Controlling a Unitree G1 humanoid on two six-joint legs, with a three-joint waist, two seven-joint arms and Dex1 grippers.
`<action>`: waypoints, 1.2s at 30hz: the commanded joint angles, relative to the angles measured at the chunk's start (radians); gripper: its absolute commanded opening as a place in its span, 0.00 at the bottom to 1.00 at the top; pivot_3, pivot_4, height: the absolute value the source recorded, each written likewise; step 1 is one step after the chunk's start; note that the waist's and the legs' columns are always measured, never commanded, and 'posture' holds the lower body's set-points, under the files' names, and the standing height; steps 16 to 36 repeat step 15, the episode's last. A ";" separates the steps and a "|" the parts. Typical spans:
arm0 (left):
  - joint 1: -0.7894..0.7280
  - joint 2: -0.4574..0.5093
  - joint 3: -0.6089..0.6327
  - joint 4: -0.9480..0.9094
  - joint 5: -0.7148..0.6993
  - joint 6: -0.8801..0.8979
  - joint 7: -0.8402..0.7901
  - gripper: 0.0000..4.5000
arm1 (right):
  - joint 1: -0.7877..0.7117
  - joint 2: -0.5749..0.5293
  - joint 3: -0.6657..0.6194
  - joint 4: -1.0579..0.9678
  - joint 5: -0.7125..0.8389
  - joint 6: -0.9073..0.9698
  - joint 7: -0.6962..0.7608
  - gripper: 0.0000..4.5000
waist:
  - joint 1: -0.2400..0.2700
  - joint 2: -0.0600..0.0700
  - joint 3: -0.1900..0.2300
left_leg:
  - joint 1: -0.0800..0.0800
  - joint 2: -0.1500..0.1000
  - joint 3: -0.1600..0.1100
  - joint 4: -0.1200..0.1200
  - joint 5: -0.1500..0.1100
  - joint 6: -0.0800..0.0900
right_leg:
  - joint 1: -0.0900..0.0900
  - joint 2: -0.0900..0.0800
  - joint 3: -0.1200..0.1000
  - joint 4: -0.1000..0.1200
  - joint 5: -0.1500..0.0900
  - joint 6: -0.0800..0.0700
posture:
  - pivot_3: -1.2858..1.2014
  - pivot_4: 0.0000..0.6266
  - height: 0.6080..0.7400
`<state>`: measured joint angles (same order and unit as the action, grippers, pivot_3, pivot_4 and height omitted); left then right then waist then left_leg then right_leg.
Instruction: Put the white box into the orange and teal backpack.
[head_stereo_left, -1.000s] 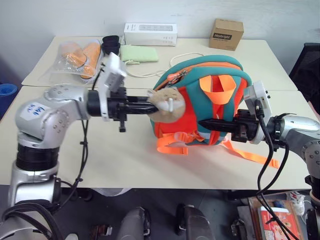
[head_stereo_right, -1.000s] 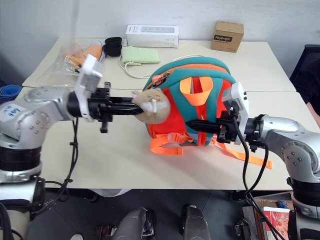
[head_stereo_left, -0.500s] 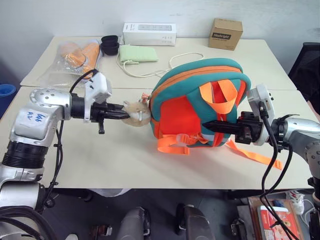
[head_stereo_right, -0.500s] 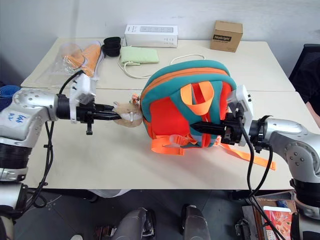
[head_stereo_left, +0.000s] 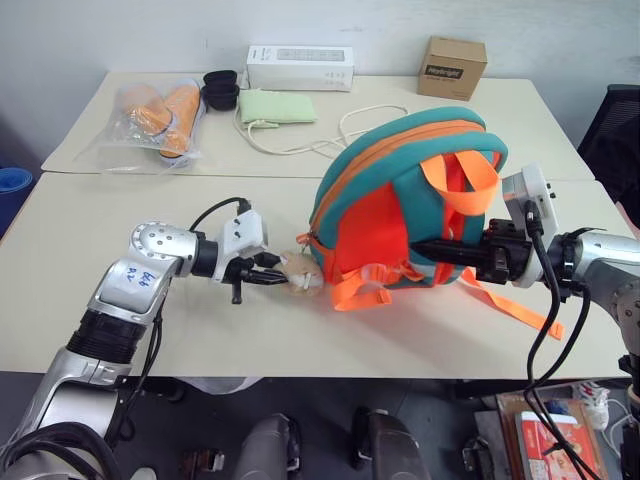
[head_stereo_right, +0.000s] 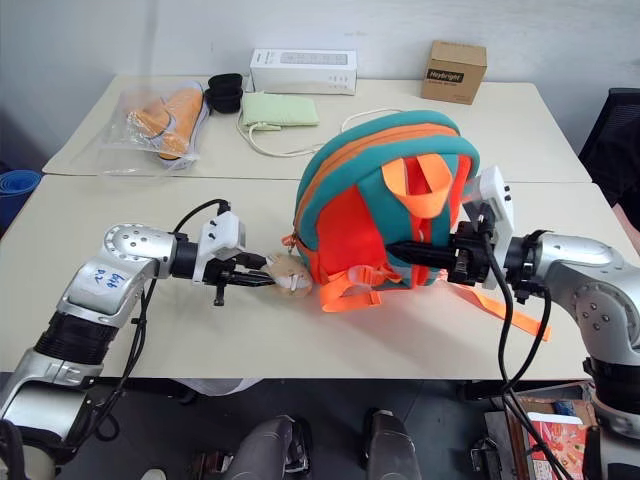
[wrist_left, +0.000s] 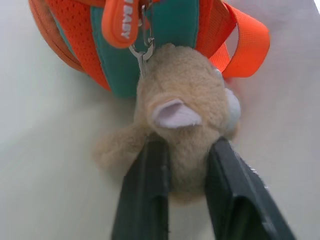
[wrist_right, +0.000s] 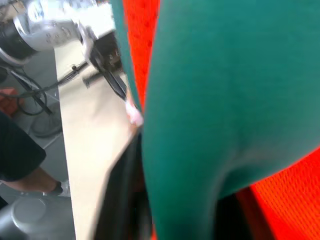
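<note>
Backpack (head_stereo_left: 400, 200): centre frame, on the desk (head_stereo_left: 150, 330), white box behind. Left gripper (wrist_left: 187, 165): fingers around the plush toy (wrist_left: 185, 115); ease them off gently. Right gripper (head_stereo_left: 425, 247): fingers against the backpack, state unclear; steady it.

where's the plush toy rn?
Head views: the plush toy lies on the near table, left of the orange and teal backpack, between the left gripper fingers.
</note>
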<state>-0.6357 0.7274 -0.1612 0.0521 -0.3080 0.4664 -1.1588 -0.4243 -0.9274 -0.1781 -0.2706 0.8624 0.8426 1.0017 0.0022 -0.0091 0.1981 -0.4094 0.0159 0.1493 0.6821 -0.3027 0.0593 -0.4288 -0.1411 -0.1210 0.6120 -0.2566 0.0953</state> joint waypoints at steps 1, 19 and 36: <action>0.016 0.065 0.137 -0.060 -0.121 0.109 -0.037 0.53 | 0.032 -0.096 -0.065 0.050 -0.038 -0.058 0.129 0.51 | -0.002 0.000 0.000 | 0.000 0.000 0.000 0.000 0.000 0.000 | 0.000 0.000 -0.001 0.000 0.000 0.000 | 0.52 0.24 1.00; 0.050 0.381 0.594 -0.056 -0.455 0.430 -0.096 0.93 | -0.004 -0.396 -0.240 0.537 -0.118 -0.162 0.522 0.93 | -0.005 0.003 0.003 | 0.003 0.003 0.001 0.000 -0.005 -0.010 | 0.000 0.001 -0.002 -0.002 -0.001 -0.001 | 0.52 0.24 1.00; 0.050 0.381 0.594 -0.056 -0.455 0.430 -0.096 0.93 | -0.004 -0.396 -0.240 0.537 -0.118 -0.162 0.522 0.93 | -0.005 0.003 0.003 | 0.003 0.003 0.001 0.000 -0.005 -0.010 | 0.000 0.001 -0.002 -0.002 -0.001 -0.001 | 0.52 0.24 1.00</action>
